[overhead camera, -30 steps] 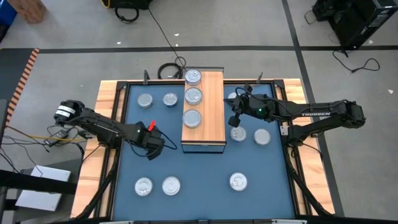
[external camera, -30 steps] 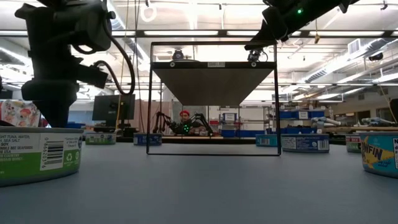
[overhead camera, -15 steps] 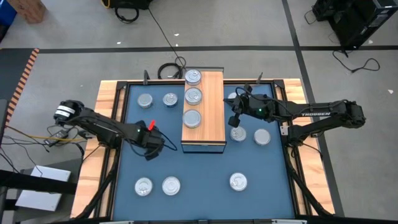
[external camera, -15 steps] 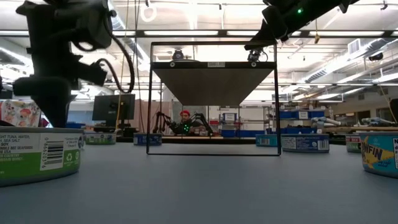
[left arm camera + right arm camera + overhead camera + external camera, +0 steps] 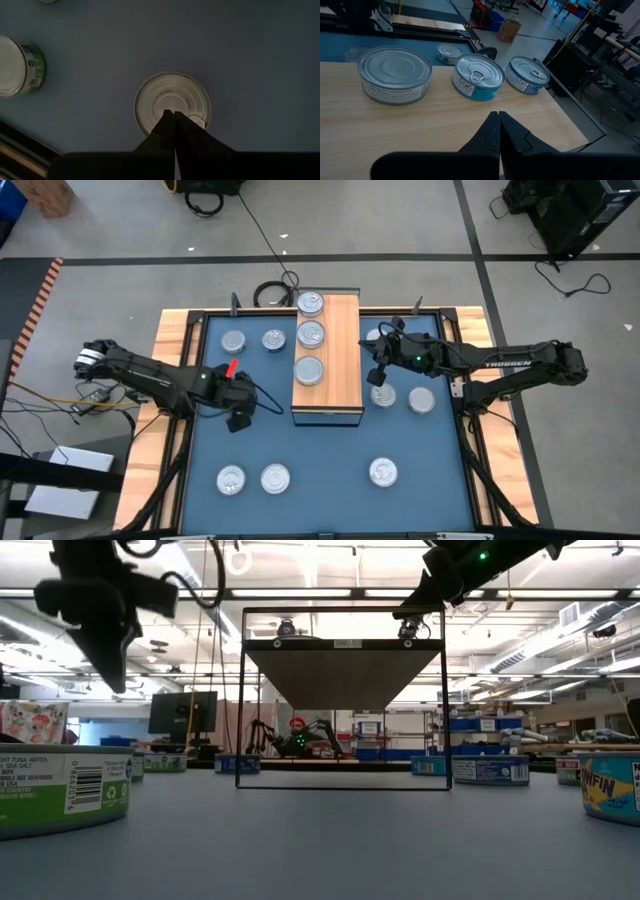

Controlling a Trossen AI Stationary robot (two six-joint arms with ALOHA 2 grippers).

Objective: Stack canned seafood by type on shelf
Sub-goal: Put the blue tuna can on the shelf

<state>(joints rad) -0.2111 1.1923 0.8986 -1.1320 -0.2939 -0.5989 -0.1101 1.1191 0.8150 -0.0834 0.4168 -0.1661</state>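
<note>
The shelf [image 5: 327,360], a wood-topped block, carries three tins in a row [image 5: 311,303] [image 5: 311,334] [image 5: 309,370]. The right wrist view shows them as a green-labelled tin [image 5: 395,74], a teal one [image 5: 479,76] and a blue one [image 5: 526,74]. More tins rest flat on the blue mat [image 5: 300,450]. My left gripper [image 5: 238,418] hangs shut in the air left of the shelf. It points down over a silver-lidded tin [image 5: 172,102] without touching it. My right gripper [image 5: 378,370] is shut and hovers by the shelf's right edge.
Loose tins lie on the mat: two far left [image 5: 233,341] [image 5: 273,339], two near left [image 5: 231,479] [image 5: 275,478], one near right [image 5: 382,472] and three right of the shelf [image 5: 383,395] [image 5: 421,399] [image 5: 372,335]. A black frame [image 5: 190,380] borders the mat.
My left gripper has risen well above the mat, now shut, and shifted slightly toward the table's left edge as the arm drew back. No tin has moved.
</note>
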